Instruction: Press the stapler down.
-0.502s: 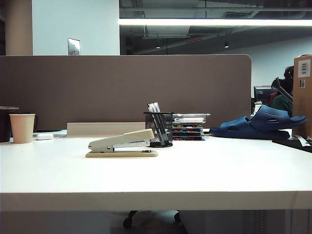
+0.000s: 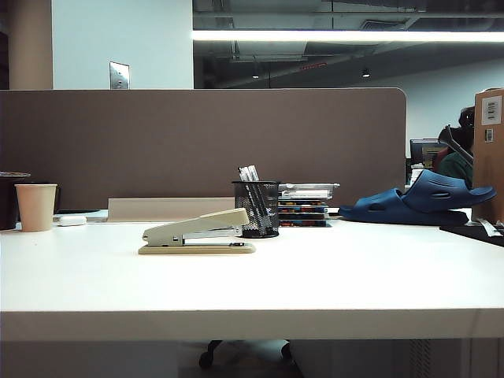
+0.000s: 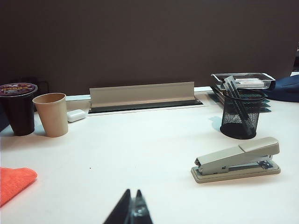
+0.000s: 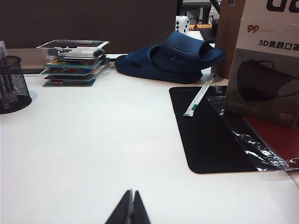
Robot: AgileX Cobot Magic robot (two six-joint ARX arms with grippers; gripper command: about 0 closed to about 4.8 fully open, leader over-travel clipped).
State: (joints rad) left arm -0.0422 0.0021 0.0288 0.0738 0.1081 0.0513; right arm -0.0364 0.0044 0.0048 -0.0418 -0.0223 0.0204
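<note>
The left gripper (image 3: 132, 205) and the right gripper (image 4: 131, 205) both have their tips pressed together low over the white table (image 2: 331, 276), far from the long beige-grey stapler (image 2: 197, 233), which sits in the middle of the exterior view beside a black mesh pen cup (image 2: 257, 209).

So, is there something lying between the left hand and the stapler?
No. In the left wrist view only bare white table separates the left hand, fingers together, from the stapler. The right hand is also shut.
</note>
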